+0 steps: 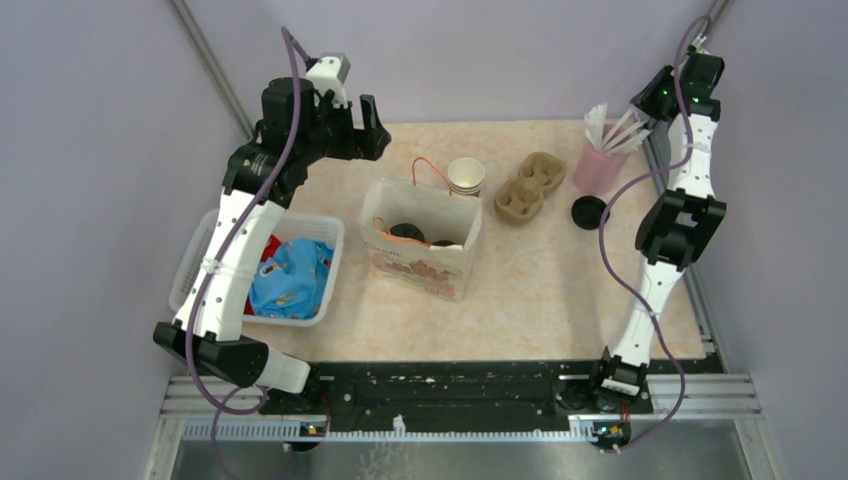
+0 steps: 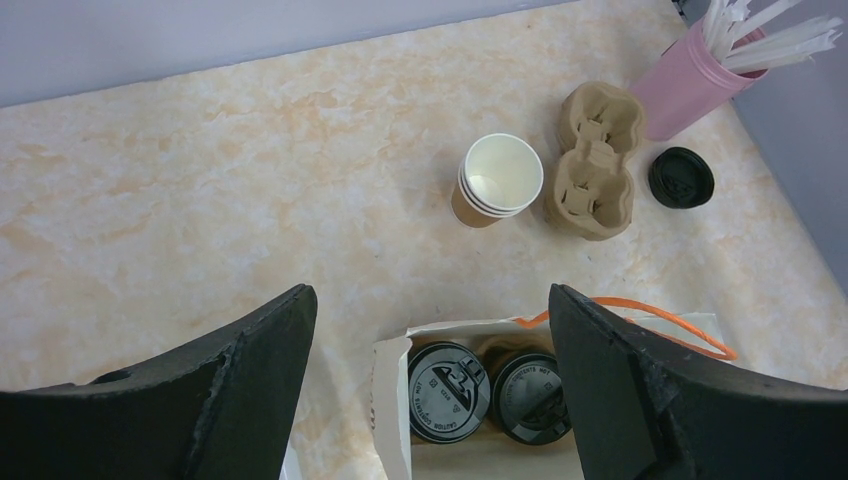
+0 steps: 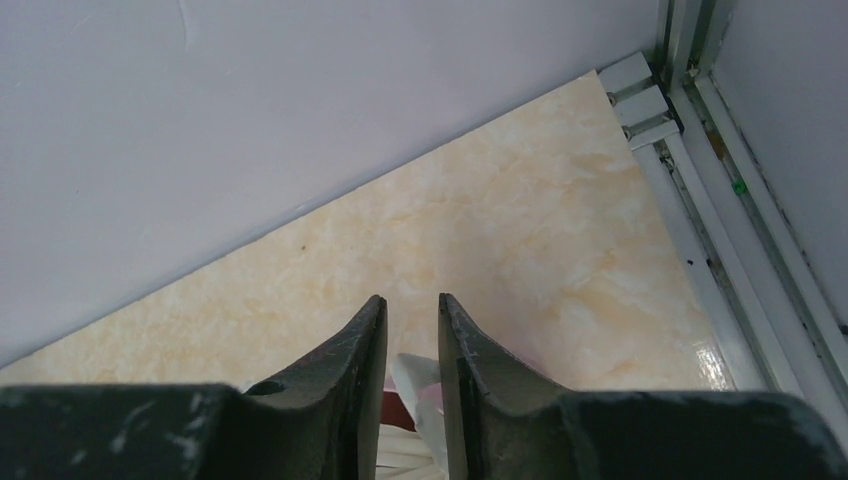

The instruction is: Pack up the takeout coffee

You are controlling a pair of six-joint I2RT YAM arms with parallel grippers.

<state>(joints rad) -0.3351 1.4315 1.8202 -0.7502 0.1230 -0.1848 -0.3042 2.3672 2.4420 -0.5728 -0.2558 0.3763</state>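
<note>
Cups (image 2: 449,392) inside bag (image 1: 425,265) (both lidded)

No writing can be read for certain. The round black plastic lid (image 2: 449,391) on a cup inside the white paper bag (image 1: 425,270), near the middle of the worktop, bears pale raised lettering and a mark, both too small to make out. The bag's front carries blurred reddish print.

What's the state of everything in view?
paper bag: upright, top open.
takeout coffee cups: both lidded, upright inside it.
spare cups: stacked, unlidded, empty.
cup carrier: empty.
loose lid: flat on table, off any cup.
pink cup: upright, full of white sticks.
basket: holds blue cloth.
left gripper: jaws wide open, empty.
right gripper: jaws all but shut, empty.
</note>
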